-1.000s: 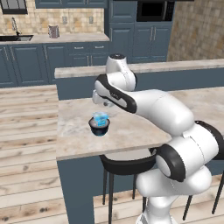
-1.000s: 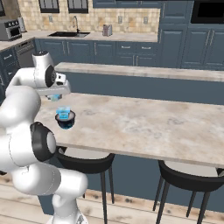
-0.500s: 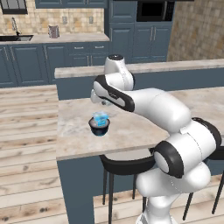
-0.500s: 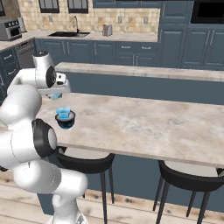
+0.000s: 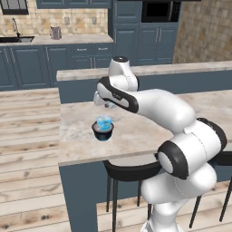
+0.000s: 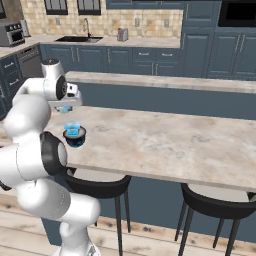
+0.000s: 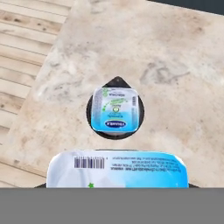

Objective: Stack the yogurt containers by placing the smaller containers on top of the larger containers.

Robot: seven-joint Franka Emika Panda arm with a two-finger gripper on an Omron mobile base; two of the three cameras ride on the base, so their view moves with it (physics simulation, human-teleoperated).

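Note:
A dark round tub [image 5: 103,132] [image 6: 75,139] stands near the counter's left end, its black rim [image 7: 90,114] showing in the hand view. On top of it sits one small light-blue cup [image 5: 103,122] [image 6: 72,129] [image 7: 115,109], label up. My gripper [image 5: 107,104] [image 6: 64,108] hangs a little above and behind this stack, shut on a second light-blue cup [image 7: 118,169]. That cup fills the bottom of the hand view and hides the fingertips. In both base views the held cup is a small blue patch under the hand.
The marble counter [image 5: 136,131] [image 6: 165,140] ends just left of the stack, with wooden floor [image 7: 26,48] beyond. A raised ledge [image 5: 181,70] runs behind the counter. Dark bar stools [image 6: 215,202] stand under the front edge.
The arm has shifted only slightly. The cup stays in the gripper, and the tub with the cup on it has not moved.

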